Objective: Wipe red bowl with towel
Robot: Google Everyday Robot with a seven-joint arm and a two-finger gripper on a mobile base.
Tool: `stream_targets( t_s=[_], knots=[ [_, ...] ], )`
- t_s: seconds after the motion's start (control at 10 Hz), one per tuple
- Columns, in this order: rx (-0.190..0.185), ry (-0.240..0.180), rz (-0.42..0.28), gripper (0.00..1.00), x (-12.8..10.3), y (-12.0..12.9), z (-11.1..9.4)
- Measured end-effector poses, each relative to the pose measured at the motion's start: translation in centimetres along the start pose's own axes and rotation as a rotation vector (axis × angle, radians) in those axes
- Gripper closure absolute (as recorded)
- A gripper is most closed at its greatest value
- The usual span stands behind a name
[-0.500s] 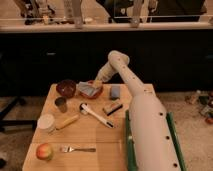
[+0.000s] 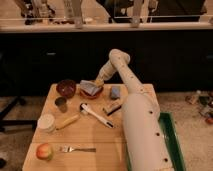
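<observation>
A red bowl [image 2: 92, 95] sits at the back middle of the wooden table [image 2: 115, 145]. A blue-grey towel [image 2: 90, 87] lies bunched in it and covers most of its inside. My gripper [image 2: 99, 81] is at the towel's right rear edge, right over the bowl and touching the cloth. The white arm [image 2: 131, 90] reaches in from the lower right.
A darker red-brown bowl [image 2: 66, 88] stands just left of the red bowl. Near it are a grey cup [image 2: 61, 103], a white-handled brush [image 2: 97, 116], a blue sponge [image 2: 115, 92], a white tub [image 2: 46, 122], an apple [image 2: 44, 151] and a fork [image 2: 77, 149]. A green bin [image 2: 172, 145] is on the right.
The gripper and towel stay at the red bowl; the towel has shifted only slightly. The near part of the white arm has shifted left. Nothing else has moved.
</observation>
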Motion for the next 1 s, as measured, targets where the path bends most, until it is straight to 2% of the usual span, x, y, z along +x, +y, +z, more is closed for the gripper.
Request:
stream_targets(
  t_s=[0.2, 0.5, 0.8, 1.0],
  knots=[
    [-0.014, 0.017, -0.005, 0.85, -0.4, -0.4, 0.8],
    [-0.033, 0.013, -0.023, 0.85, -1.2, -0.2, 1.6],
    [-0.056, -0.004, -0.038, 0.85, -1.3, 1.3, 1.5],
    [-0.061, -0.014, -0.042, 0.85, -1.2, 2.5, 0.7]
  ],
)
